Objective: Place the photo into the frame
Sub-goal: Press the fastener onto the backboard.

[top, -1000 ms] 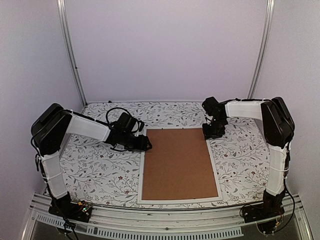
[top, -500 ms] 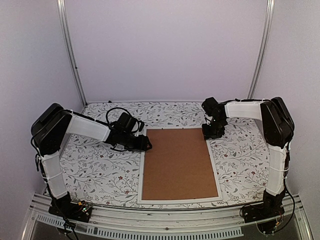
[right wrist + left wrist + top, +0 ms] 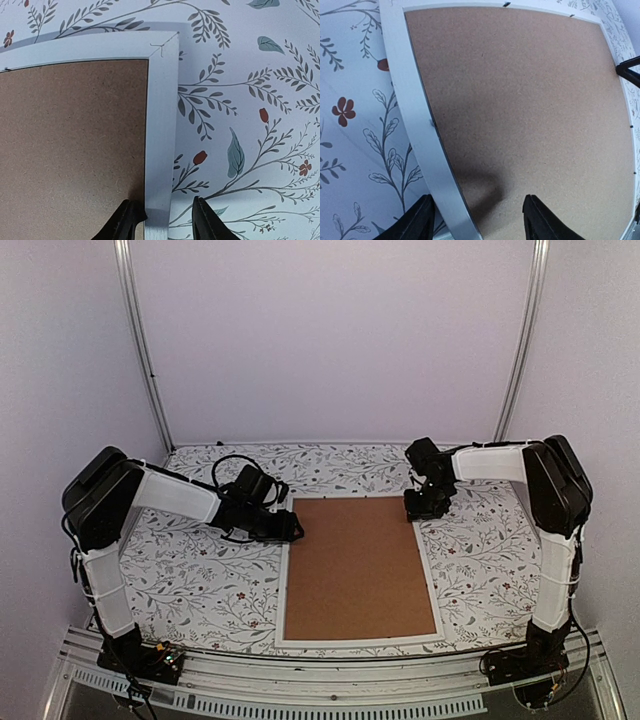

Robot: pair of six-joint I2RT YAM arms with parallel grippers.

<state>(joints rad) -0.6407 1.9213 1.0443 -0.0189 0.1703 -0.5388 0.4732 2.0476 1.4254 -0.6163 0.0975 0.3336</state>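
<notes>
The frame (image 3: 282,580) lies flat on the flowered table, and a brown backing board (image 3: 355,565) fills its opening. The photo is hidden. My left gripper (image 3: 297,528) sits low at the far left corner. In the left wrist view it is open (image 3: 477,200), one finger outside the white rail (image 3: 415,125) and the other over the board (image 3: 520,100). My right gripper (image 3: 418,510) is at the far right corner. In the right wrist view it is open (image 3: 164,210) and straddles the rail (image 3: 161,125). Its inner finger (image 3: 131,215) touches the rail's inner edge over the board (image 3: 70,150).
The flowered tablecloth (image 3: 190,580) covers the table on both sides of the frame. White booth walls and two metal uprights (image 3: 140,340) close off the back. The frame's near edge lies close to the table's front rail (image 3: 330,670).
The right arm has shifted very slightly at the frame's far right corner. The left arm, the frame and the board have not moved.
</notes>
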